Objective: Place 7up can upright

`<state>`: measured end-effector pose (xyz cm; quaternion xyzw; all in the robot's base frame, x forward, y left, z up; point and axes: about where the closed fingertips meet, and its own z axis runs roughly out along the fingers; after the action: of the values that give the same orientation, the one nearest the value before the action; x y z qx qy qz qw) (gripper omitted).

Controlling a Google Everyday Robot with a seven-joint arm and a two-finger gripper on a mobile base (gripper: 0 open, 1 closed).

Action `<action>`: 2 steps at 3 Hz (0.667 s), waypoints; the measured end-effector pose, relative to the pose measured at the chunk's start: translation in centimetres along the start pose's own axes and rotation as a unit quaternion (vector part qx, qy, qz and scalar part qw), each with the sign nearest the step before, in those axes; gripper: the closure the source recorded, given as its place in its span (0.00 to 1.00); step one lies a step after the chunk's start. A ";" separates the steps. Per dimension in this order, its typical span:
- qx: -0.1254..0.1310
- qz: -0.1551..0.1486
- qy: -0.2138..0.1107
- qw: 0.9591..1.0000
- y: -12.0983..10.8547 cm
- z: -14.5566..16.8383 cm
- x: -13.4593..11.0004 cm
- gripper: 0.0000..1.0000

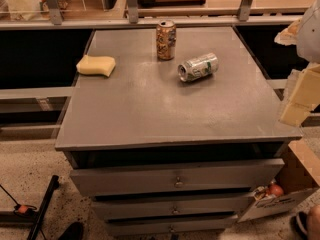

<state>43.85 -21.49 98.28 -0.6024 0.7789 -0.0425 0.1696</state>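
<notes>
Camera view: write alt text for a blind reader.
A 7up can lies on its side on a grey cabinet, near an upright orange-brown can and a yellow sponge. The gripper is at the right edge, apart from it.

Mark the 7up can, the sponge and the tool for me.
7up can [198, 67]: camera view, middle of its label side.
sponge [96, 65]: camera view, centre of its top.
tool [298, 101]: camera view, its cream end at the right edge.

The 7up can [198, 67] is coloured silver and green, the second can [166, 40] patterned orange-brown, the sponge [96, 65] yellow, the table [150, 111] grey. A cream gripper [300, 100] is seen at the right edge.
</notes>
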 end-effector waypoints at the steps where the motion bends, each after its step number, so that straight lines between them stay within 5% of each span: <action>1: 0.003 -0.003 0.000 1.000 -0.1 0.0 -0.1 0.00; 2: 0.022 -0.031 0.011 0.999 -2.4 1.8 -1.2 0.00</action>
<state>46.92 -20.77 97.46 -0.6222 0.7603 -0.0716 0.1722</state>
